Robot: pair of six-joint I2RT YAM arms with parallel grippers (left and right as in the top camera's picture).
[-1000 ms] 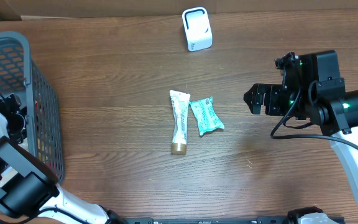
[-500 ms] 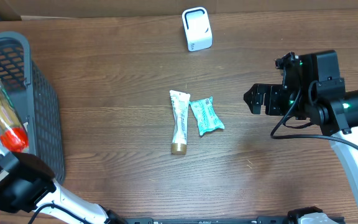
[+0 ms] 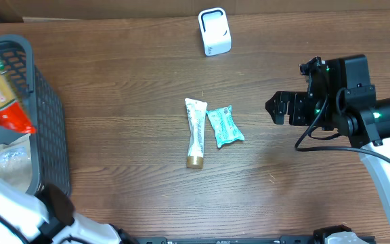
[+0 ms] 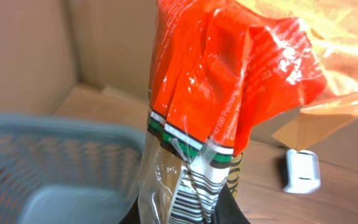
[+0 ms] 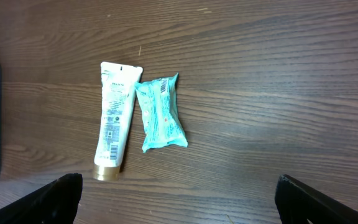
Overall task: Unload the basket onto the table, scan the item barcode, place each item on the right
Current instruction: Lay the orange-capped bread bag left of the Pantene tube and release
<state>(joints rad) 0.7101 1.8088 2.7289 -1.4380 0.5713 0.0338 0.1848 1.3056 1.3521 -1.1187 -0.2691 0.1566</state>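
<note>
Orange-and-clear plastic packet (image 3: pixel 0 85), long and narrow with tan contents, is pinched at one end in the left gripper (image 4: pixel 188 214), whose jaws are clamped tight on it. Its orange end points away from the fingers, and a black barcode (image 4: pixel 188 198) shows on the wrapper just above them. From overhead the packet is raised at the far left, over the left side of the grey mesh basket (image 3: pixel 49 129), in which a clear bag (image 3: pixel 5 157) lies. The small white scanner (image 3: pixel 214 32) stands at the far edge of the brown wooden table (image 3: pixel 127 190), well to the right of the packet. At the right, the right gripper (image 3: pixel 277 108) hovers with jaws spread wide, holding nothing. Mid-table, a white tube with a gold cap (image 3: pixel 195 132) and a teal sachet (image 3: pixel 223 126) lie just beside each other.
</note>
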